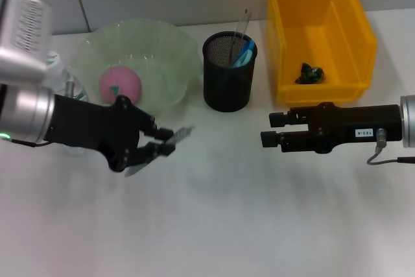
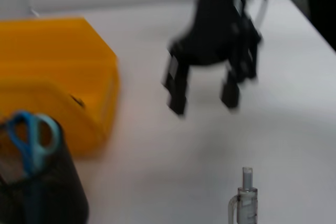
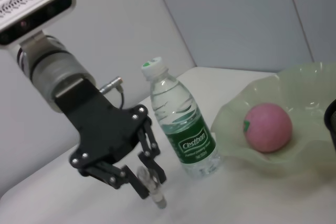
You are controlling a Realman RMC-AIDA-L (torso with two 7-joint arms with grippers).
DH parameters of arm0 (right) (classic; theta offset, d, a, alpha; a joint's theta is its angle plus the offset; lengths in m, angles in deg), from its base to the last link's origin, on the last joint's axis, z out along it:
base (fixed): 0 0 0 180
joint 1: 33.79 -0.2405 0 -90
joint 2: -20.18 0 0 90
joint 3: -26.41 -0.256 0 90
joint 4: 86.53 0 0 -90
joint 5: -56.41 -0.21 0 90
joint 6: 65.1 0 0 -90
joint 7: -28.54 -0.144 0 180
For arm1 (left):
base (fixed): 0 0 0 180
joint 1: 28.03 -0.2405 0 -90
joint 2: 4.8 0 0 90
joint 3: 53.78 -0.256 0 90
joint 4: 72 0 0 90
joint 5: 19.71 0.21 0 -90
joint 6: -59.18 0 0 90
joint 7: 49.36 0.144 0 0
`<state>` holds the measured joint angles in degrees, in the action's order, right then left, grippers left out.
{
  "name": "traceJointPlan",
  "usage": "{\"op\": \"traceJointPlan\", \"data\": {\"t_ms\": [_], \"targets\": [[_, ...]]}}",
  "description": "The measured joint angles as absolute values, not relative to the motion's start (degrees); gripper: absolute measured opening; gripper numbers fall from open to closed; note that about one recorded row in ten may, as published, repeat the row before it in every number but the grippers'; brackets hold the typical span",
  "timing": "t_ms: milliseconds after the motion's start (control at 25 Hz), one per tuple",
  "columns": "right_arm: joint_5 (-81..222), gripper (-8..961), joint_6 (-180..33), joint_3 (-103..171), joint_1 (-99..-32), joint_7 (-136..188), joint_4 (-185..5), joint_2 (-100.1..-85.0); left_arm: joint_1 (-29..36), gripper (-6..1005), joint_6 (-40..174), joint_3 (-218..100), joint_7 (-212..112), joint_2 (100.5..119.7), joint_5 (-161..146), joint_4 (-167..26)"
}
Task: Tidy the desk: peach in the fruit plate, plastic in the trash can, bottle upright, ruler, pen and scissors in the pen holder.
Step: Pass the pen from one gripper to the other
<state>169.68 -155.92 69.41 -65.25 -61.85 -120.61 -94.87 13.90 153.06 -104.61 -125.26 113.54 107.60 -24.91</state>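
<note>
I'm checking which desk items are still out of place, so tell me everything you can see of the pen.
The pen is a slim, clear plastic pen with a clip near its end, as the left wrist view shows. It is not in the black mesh pen holder. The left claw is shut on it, holding it tilted just above the white table, in front of the green fruit plate. Nothing else touches it.

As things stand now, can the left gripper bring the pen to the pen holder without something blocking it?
Probably yes. The left gripper is shut on the pen, and only bare table lies between it and the pen holder. The fruit plate sits beside that path, and the holder's mouth has room.
</note>
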Motion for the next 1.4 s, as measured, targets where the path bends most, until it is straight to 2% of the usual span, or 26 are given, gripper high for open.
{"op": "traceJointPlan", "data": {"t_ms": [160,280,400,560,640,720,840,1240,1400], "targets": [[169.6,633,-156.0,68.8,-65.1,-61.1,-120.7,-94.87,10.4,181,153.2,-104.1,-127.4,113.52,99.4,-25.3],[169.6,632,-156.0,67.7,-65.0,-60.4,-120.7,-94.93,10.4,182,153.2,-104.1,-127.4,113.52,99.4,-25.3],[169.5,630,-156.7,66.3,-64.8,-59.1,-120.7,-95.24,6.2,182,153.4,-104.4,-127.9,113.7,86.8,-29.5],[169.5,627,-158.1,65.3,-64.5,-57.5,-120.7,-95.66,5.5,182,153.4,-104.5,-127.6,113.73,84.7,-30.5],[169.5,626,-158.8,65.2,-64.3,-56.6,-120.7,-95.71,3.8,182,154.2,-104.7,-122.6,113.93,76.0,-38.4],[169.5,624,-159.5,65.2,-64.2,-55.5,-120.6,-95.81,3.8,182,154.2,-104.7,-122.6,113.93,76.0,-38.4],[169.5,622,-160.1,65.2,-64.1,-54.1,-120.4,-96.27,4.0,182,155.0,-104.7,-112.7,114.15,70.6,-48.5],[168.2,616,-162.1,65.2,-62.6,-45.0,-120.5,-98.65,7.8,182,153.4,-104.4,-99.8,114.34,65.3,-62.9],[167.8,613,-162.6,65.2,-62.5,-42.7,-120.2,-98.7,8.1,182,152.8,-104.1,-99.2,114.36,65.2,-64.0]]}}
